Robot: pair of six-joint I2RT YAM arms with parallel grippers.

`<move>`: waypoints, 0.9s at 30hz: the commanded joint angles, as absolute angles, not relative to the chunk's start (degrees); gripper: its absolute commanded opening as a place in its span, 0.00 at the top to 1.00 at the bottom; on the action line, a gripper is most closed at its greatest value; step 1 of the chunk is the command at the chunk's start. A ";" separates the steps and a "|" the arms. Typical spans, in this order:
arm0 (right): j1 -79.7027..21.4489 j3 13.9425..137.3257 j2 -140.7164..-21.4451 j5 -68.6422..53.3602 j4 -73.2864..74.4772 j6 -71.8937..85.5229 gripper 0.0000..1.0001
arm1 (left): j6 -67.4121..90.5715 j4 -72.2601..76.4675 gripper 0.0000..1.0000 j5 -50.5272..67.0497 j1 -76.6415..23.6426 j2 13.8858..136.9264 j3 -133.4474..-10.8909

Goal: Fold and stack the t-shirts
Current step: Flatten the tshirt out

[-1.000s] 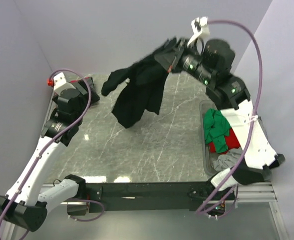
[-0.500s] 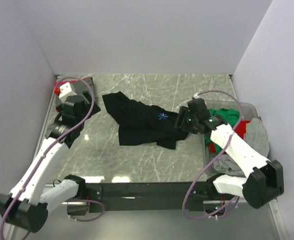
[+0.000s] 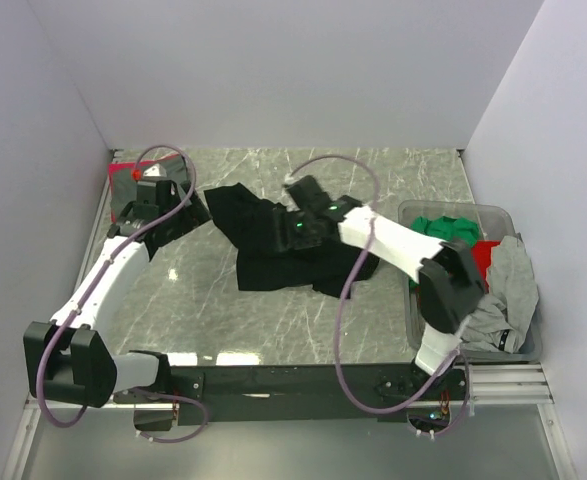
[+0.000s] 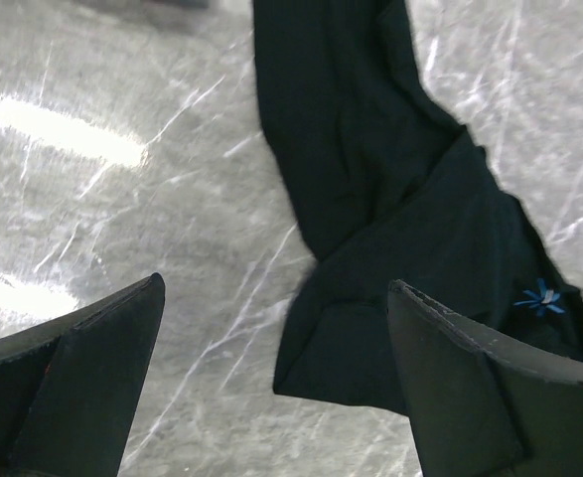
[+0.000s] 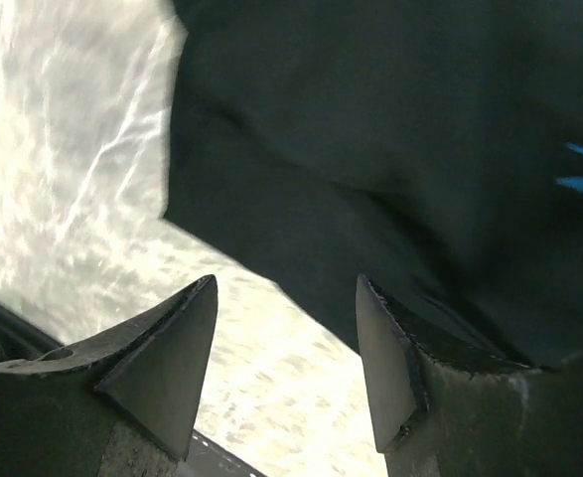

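The right arm covers part of the crumpled black shirt (image 3: 263,258). The left gripper (image 4: 271,397) and right gripper (image 5: 286,338) are both spread and empty above the glossy, veined table (image 3: 233,320).

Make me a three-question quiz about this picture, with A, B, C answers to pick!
1. Where is the big black cloth t-shirt? A on a shelf; B crumpled on the grey marble table; C hanging in the air.
2. How many shirt colours show in the clear plastic bin? A one; B two; C three.
3. The right gripper is: A open; B shut on cloth; C hidden.
Answers: B, it rests on that table; C, a green shirt, a red shirt, a grey shirt; A, its fingers stand apart.
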State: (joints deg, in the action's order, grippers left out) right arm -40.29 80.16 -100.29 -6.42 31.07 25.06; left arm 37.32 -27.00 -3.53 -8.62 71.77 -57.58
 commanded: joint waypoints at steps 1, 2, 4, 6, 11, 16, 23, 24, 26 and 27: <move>-46.03 88.47 -104.49 -9.75 32.34 20.48 0.35 | 37.27 -25.39 0.01 -0.53 -7.56 69.96 -60.82; -47.01 90.25 -107.46 -10.10 32.69 19.96 0.35 | 37.00 -25.92 0.01 -0.79 -7.47 69.61 -60.91; -49.21 95.41 -110.64 -10.98 34.53 18.46 0.36 | 36.30 -27.59 0.01 -2.28 -7.38 69.26 -61.00; -52.29 98.51 -114.68 -11.25 35.94 17.41 0.37 | 35.60 -28.82 0.01 -2.98 -7.29 68.65 -61.17; -56.59 104.58 -121.62 -7.14 37.79 17.40 0.39 | 35.59 -31.20 0.01 -3.69 -7.21 67.15 -60.03; -56.95 107.39 -125.06 2.61 39.63 21.00 0.39 | 35.86 -31.82 0.01 -3.34 -7.21 66.36 -58.98; -54.41 110.74 -128.32 11.69 41.22 26.09 0.52 | 36.21 -31.99 0.01 -2.90 -7.21 65.57 -58.27; -53.80 110.74 -128.49 11.52 41.22 26.54 0.52 | 36.30 -32.08 0.01 -2.81 -7.21 65.57 -58.27; -52.12 110.48 -128.76 11.08 40.87 27.68 0.53 | 36.21 -32.08 0.00 -2.90 -7.21 65.30 -58.10; -51.51 110.48 -128.85 10.73 40.61 27.95 0.54 | 36.30 -32.17 0.01 -2.99 -7.21 65.22 -58.10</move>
